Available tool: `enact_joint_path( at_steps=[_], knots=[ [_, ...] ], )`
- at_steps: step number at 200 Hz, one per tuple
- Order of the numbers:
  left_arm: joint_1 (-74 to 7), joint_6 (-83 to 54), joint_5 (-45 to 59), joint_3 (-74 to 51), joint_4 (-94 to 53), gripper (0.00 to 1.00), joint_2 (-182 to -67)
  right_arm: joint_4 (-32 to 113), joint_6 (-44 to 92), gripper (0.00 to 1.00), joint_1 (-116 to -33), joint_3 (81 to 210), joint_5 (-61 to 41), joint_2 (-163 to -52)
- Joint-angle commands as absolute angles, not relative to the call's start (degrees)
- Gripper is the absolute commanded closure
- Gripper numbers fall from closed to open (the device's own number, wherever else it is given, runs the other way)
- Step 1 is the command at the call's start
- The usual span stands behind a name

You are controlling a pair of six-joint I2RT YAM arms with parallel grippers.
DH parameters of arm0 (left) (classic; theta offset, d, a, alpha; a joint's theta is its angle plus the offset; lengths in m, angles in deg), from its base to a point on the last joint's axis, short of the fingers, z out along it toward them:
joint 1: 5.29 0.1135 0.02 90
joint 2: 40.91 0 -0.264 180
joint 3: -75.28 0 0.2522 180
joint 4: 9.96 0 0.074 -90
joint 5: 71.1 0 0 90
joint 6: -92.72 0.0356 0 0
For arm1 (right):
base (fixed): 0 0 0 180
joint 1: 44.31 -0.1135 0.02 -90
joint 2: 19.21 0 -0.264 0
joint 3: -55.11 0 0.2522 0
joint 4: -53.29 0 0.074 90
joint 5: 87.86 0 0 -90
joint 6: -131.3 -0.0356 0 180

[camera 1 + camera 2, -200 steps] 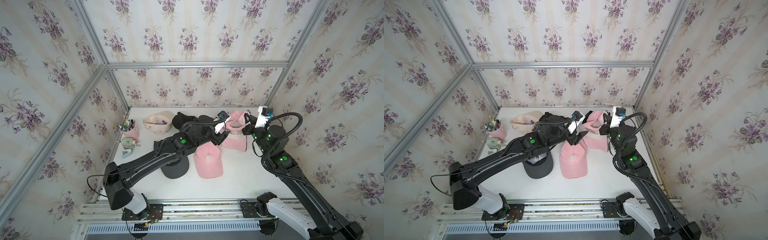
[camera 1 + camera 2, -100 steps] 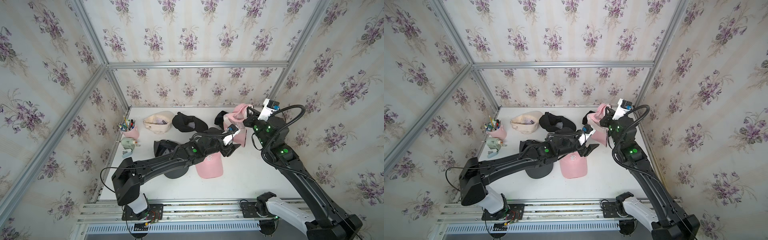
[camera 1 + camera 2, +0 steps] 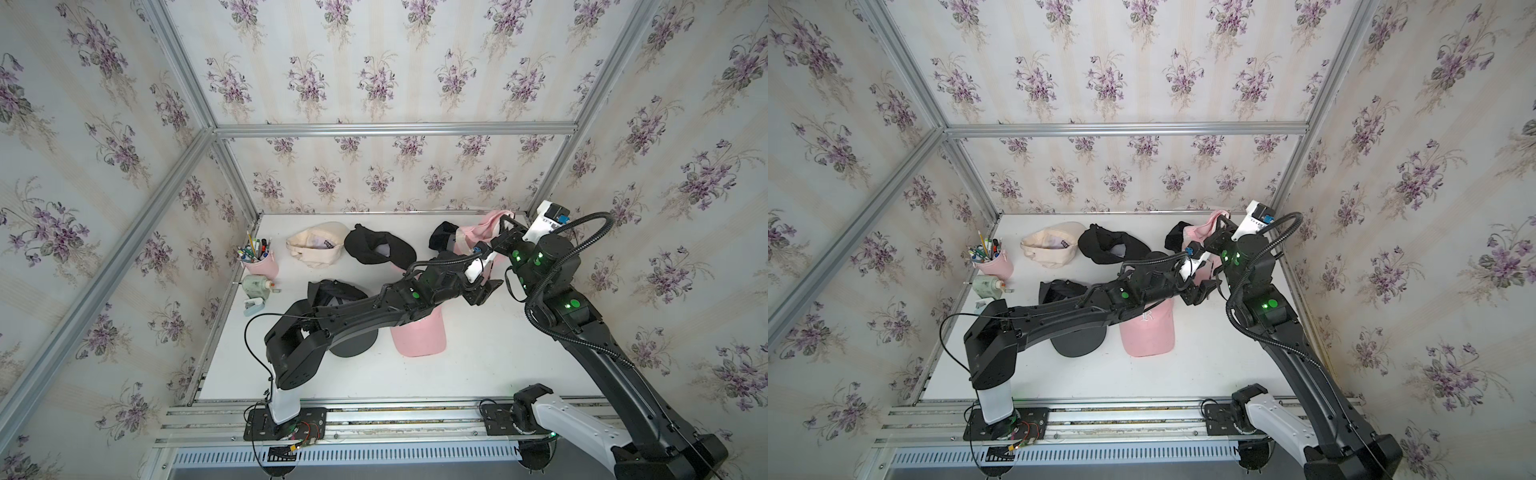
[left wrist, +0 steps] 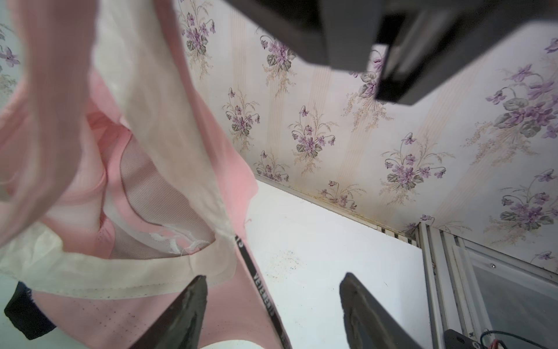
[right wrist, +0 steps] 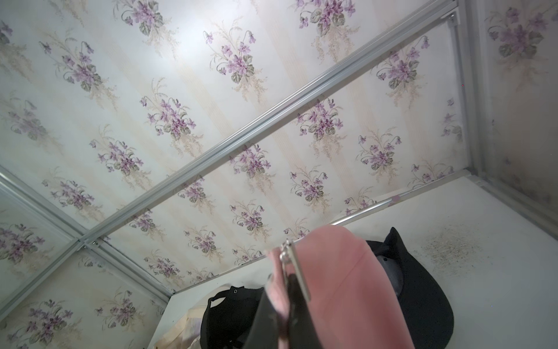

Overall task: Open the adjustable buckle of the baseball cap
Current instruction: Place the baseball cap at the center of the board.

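Observation:
The pink baseball cap (image 3: 482,226) (image 3: 1206,226) hangs in the air at the back right. My right gripper (image 3: 505,222) (image 3: 1223,222) is shut on its pink strap. In the right wrist view the strap is pinched between the fingers at the right gripper (image 5: 282,279), and the silver metal buckle (image 5: 292,266) sits right at the fingertips. My left gripper (image 3: 486,289) (image 3: 1202,291) is open, in front of and below the cap. In the left wrist view the cap's pale lining (image 4: 145,127) hangs beside the open left gripper (image 4: 273,275), which holds nothing.
A second pink cap (image 3: 419,338) lies mid-table under my left arm. Black caps (image 3: 378,251) (image 3: 332,291) (image 3: 442,235) and a cream cap (image 3: 318,249) lie toward the back. A pink pen cup (image 3: 259,262) and a small pale green item (image 3: 255,286) stand at the left edge.
My right gripper has kept the pink cap up near the back right corner. My left gripper has pulled away from the cap, moving right and toward the front, still open.

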State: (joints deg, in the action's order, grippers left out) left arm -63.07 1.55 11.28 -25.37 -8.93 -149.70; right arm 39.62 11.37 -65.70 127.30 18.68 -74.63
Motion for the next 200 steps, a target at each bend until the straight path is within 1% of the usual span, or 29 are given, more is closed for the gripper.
enact_joint_path(
  at_steps=[1,13,32,37,40,63,96,140,156,165,195,200],
  knots=[
    [-62.5,-0.8,12.6,-27.3,-9.0,0.31,-151.2,40.7,9.5,1.00,-65.8,127.1,19.5,-73.7],
    [-62.3,-1.3,11.8,-27.7,-9.1,0.34,-151.9,40.6,9.3,1.00,-65.8,127.0,19.5,-73.6],
    [-62.0,-1.6,11.2,-28.5,-9.5,0.44,-152.7,40.3,9.0,1.00,-65.8,126.8,19.2,-73.4],
    [-62.0,-1.6,11.0,-28.8,-9.6,0.44,-152.8,40.3,8.9,1.00,-65.8,126.7,19.1,-73.4],
    [-61.9,-1.6,10.9,-28.9,-9.7,0.48,-152.9,40.3,8.9,1.00,-65.8,126.7,19.0,-73.4],
    [-61.7,-1.6,10.1,-30.4,-11.6,0.58,-153.6,40.6,8.4,1.00,-65.8,126.5,18.7,-73.4],
    [-61.2,-2.2,7.7,-30.4,-11.9,0.76,-153.6,40.6,8.3,1.00,-65.8,126.4,17.6,-73.9],
    [-61.0,-2.3,5.8,-29.5,-12.9,0.90,-152.4,40.9,8.8,1.00,-65.8,125.6,17.4,-73.8],
    [-60.8,-2.7,5.4,-28.8,-13.2,0.93,-151.8,41.0,9.7,1.00,-65.8,125.5,17.4,-73.6],
    [-60.7,-3.0,5.3,-28.4,-13.3,0.94,-151.4,40.9,10.4,0.95,-65.8,125.6,17.3,-73.6],
    [-60.0,-5.3,3.5,-27.3,-14.0,0.98,-150.0,41.9,14.8,0.71,-65.8,124.9,15.3,-72.5],
    [-59.8,-6.0,3.2,-27.0,-14.2,0.98,-149.9,42.1,15.5,0.65,-65.8,124.8,15.1,-72.3]
  ],
)
